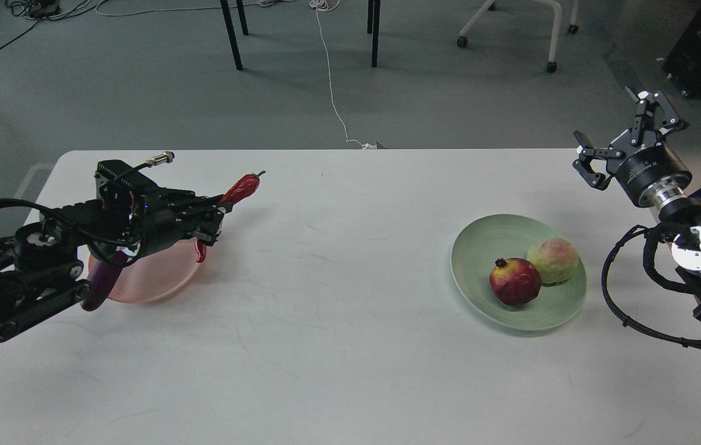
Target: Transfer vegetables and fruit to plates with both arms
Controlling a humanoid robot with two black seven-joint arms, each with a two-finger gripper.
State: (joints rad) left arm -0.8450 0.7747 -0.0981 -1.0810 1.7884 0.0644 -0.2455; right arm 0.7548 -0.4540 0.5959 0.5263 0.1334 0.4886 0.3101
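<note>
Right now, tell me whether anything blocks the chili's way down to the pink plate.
Nothing visible does. The left gripper holds the chili up at the pink plate's right edge; the eggplant lies at the plate's left side.

table [338, 309]: two plates, well apart. left plate [159, 278] holds the eggplant [102, 285], its end overhanging the near-left rim; chili pepper [241, 188] in the left gripper, at that plate's right side. right plate [492, 247] holds the pomegranate [515, 281], with the bumpy fruit [553, 259] touching it behind-right.
</note>
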